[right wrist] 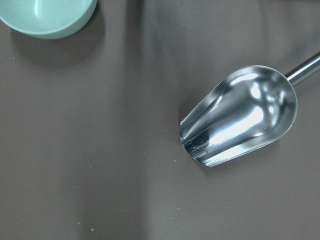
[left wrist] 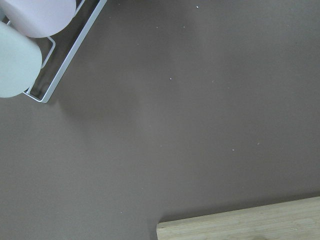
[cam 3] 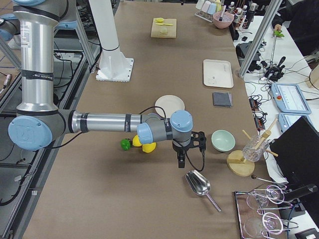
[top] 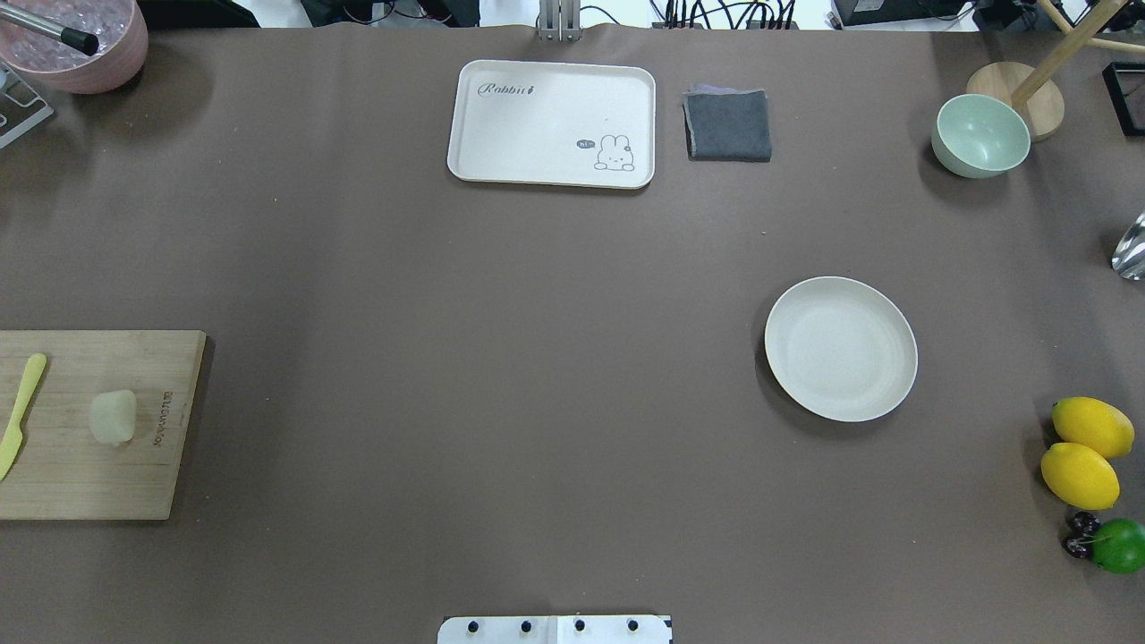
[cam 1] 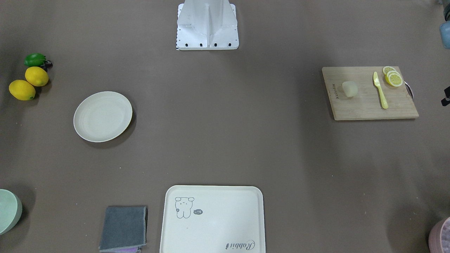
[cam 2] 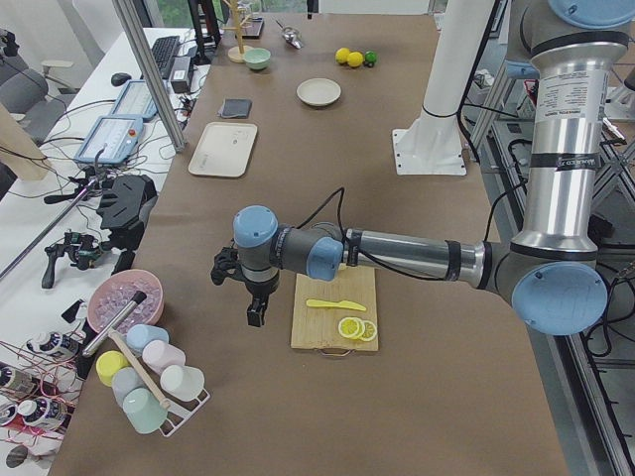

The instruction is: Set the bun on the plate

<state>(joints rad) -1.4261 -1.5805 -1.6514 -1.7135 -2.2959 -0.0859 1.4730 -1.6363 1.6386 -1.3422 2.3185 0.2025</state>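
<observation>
The pale bun lies on a wooden cutting board on the robot's left side of the table. The round cream plate sits bare on the robot's right side, far from the bun. My left gripper hangs over the table just beyond the board's outer edge, away from the bun. My right gripper hangs beside a green bowl, past the plate. Both show only in the side views, and they are open.
A yellow knife and lemon slices share the board. A bear tray, grey cloth, green bowl, two lemons, a metal scoop and a cup rack stand around the table.
</observation>
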